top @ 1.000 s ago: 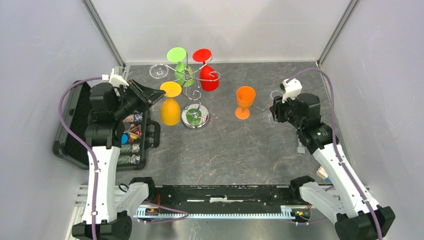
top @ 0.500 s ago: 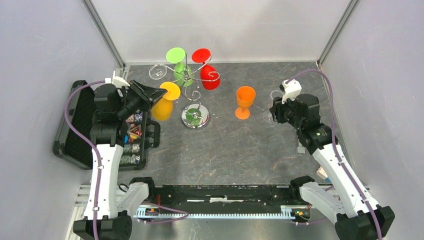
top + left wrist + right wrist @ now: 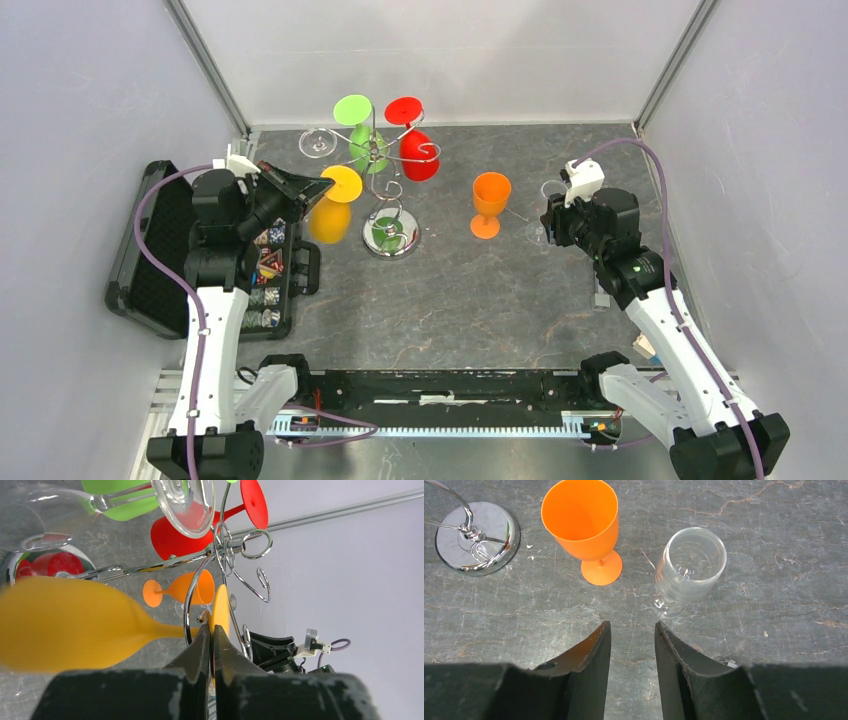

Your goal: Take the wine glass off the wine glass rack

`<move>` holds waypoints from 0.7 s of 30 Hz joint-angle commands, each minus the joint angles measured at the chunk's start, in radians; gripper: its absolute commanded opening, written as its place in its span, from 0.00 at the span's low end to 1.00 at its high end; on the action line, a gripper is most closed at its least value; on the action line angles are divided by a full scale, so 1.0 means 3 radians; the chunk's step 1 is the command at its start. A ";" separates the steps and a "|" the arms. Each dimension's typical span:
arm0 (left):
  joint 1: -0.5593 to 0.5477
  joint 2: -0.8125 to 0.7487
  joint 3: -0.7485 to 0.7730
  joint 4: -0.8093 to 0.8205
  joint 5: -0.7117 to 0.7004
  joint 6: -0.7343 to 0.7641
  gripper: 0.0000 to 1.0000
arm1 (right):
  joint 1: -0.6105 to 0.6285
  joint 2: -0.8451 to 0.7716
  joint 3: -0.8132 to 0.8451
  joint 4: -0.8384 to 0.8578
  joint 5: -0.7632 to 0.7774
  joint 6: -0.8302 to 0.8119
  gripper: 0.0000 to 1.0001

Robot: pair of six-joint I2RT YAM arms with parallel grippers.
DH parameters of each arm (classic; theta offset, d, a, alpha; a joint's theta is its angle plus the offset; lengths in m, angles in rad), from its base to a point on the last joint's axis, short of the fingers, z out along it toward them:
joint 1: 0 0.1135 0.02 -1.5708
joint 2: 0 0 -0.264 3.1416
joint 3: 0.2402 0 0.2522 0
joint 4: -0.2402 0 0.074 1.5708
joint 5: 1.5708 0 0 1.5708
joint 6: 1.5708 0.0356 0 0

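Wine glass rack (image 3: 404,243): chrome wire with a round mirror-bright base, a thin central stem and curled, spiral-ended arms at the top. It stands at the back middle of the worktop (image 3: 450,310).
Yellow wine glass (image 3: 75,632): opaque, matte and smooth, with a long teardrop bowl, a thin stem and a flat round foot. It is off the worktop, just left of the rack's stem, with the foot uppermost and the bowl slanting down. A curved wire arm crosses its stem near the foot. I cannot tell whether the stem is clear of that arm.
Left fingers (image 3: 204,641): black and wedge-shaped, pinched together on the yellow foot, one on each face.
Right fingers (image 3: 600,650): slightly parted with nothing between them, held above the worktop.
Worktop: dark grey, stone-like, with pale veins.
Still hung on the rack: a green glass (image 3: 364,150), a red glass (image 3: 420,158) and a clear glass (image 3: 318,142).
Orange glass (image 3: 583,527): opaque, standing upright right of the rack.
Clear stemmed glass: transparent, beside the orange glass and not touching it.
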 commanded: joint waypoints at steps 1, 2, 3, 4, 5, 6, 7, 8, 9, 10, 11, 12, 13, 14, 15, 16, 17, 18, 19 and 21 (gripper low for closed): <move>0.0012 -0.0032 0.0023 0.0087 0.0036 -0.0029 0.02 | -0.0008 -0.0055 0.0003 0.0136 0.0031 0.0015 0.42; 0.0007 -0.0042 0.0049 0.0061 0.0040 -0.0013 0.02 | -0.0008 -0.0055 0.0003 0.0136 0.0031 0.0019 0.42; 0.0009 -0.0054 0.0073 0.0037 0.0045 0.0002 0.02 | -0.0010 -0.0055 0.0008 0.0139 0.0026 0.0019 0.42; 0.0007 -0.0062 0.0096 0.0009 0.0058 0.0013 0.02 | -0.0007 -0.0055 0.0013 0.0139 0.0026 0.0023 0.42; 0.0010 -0.0084 0.0117 -0.0015 0.0067 0.0022 0.02 | -0.0009 -0.0056 0.0014 0.0137 0.0026 0.0025 0.42; 0.0008 -0.0096 0.0145 -0.0042 0.0071 0.0035 0.02 | -0.0008 -0.0064 0.0013 0.0134 0.0031 0.0027 0.42; 0.0011 -0.0112 0.0170 -0.0090 0.0064 0.0055 0.02 | -0.0007 -0.0060 0.0013 0.0137 0.0031 0.0030 0.42; 0.0008 -0.0119 0.0211 -0.0142 0.0046 0.0090 0.02 | -0.0008 -0.0060 0.0014 0.0138 0.0031 0.0037 0.42; 0.0009 -0.0135 0.0251 -0.0207 0.0014 0.0125 0.02 | -0.0007 -0.0060 0.0013 0.0140 0.0031 0.0038 0.42; 0.0008 -0.0147 0.0288 -0.0279 -0.0061 0.0177 0.02 | -0.0008 -0.0060 0.0013 0.0140 0.0031 0.0042 0.42; 0.0012 -0.0160 0.0340 -0.0349 -0.0155 0.0250 0.02 | -0.0009 -0.0061 0.0013 0.0143 0.0031 0.0045 0.42; 0.0007 -0.0173 0.0374 -0.0419 -0.0270 0.0302 0.02 | -0.0011 -0.0060 0.0013 0.0143 0.0031 0.0050 0.42; 0.0009 -0.0187 0.0403 -0.0447 -0.0358 0.0341 0.02 | -0.0008 -0.0060 0.0013 0.0147 0.0031 0.0050 0.41; 0.0008 -0.0200 0.0420 -0.0446 -0.0410 0.0360 0.02 | -0.0010 -0.0065 0.0011 0.0140 0.0031 0.0050 0.41; 0.0009 -0.0213 0.0430 -0.0430 -0.0466 0.0366 0.02 | -0.0009 -0.0071 0.0006 0.0140 0.0031 0.0050 0.41; 0.0009 -0.0216 0.0443 -0.0424 -0.0514 0.0380 0.02 | -0.0008 -0.0079 0.0001 0.0140 0.0040 0.0053 0.41; 0.0009 -0.0204 0.0460 -0.0423 -0.0565 0.0398 0.02 | -0.0008 -0.0085 -0.0002 0.0140 0.0053 0.0050 0.41; 0.0010 -0.0194 0.0467 -0.0403 -0.0598 0.0414 0.02 | -0.0008 -0.0089 -0.0004 0.0140 0.0056 0.0051 0.41; 0.0008 -0.0186 0.0455 -0.0368 -0.0623 0.0415 0.02 | -0.0011 -0.0094 -0.0007 0.0140 0.0056 0.0050 0.41; 0.0012 -0.0158 0.0429 -0.0277 -0.0642 0.0390 0.02 | -0.0008 -0.0101 -0.0011 0.0141 0.0056 0.0050 0.41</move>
